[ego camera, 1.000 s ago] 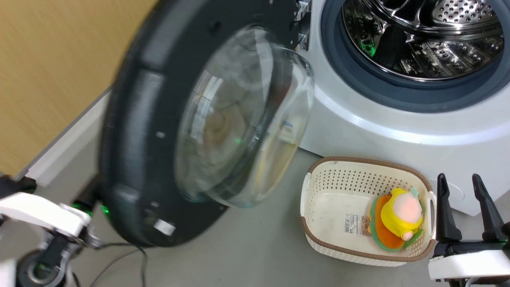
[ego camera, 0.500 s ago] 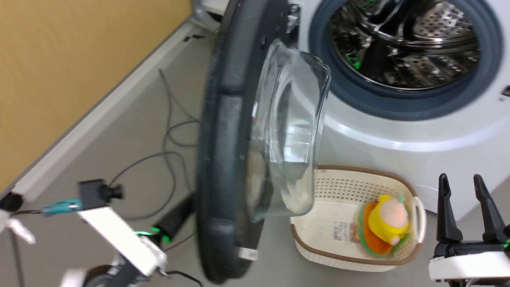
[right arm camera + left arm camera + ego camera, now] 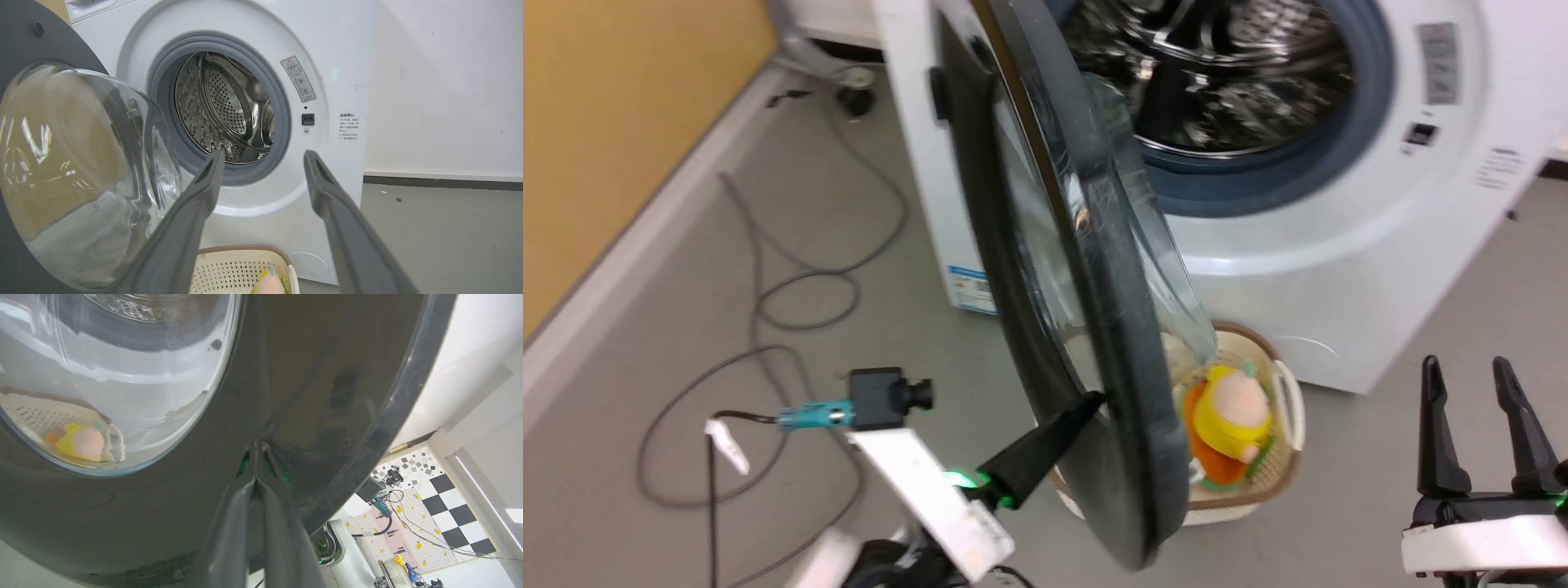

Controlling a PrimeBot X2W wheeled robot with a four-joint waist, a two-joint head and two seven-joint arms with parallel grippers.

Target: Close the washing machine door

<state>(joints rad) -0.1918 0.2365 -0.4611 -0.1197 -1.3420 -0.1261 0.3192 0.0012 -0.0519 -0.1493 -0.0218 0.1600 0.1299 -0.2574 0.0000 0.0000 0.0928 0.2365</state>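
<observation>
Washing machine door (image 3: 1123, 343) hung half-shut, my left gripper (image 3: 1093, 400), fingers pinched together, touching its outer face, washing machine (image 3: 1339, 269) beyond; my right gripper (image 3: 1462, 365) splayed, empty, well apart.

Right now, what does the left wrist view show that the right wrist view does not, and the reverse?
Left wrist view: the left gripper, shut, tips pressing the black outer face of the washing machine door. Right wrist view: the right gripper, open, and the steel drum inside its grey gasket. Both: the door's glass window and the basket with the yellow toy.
</observation>
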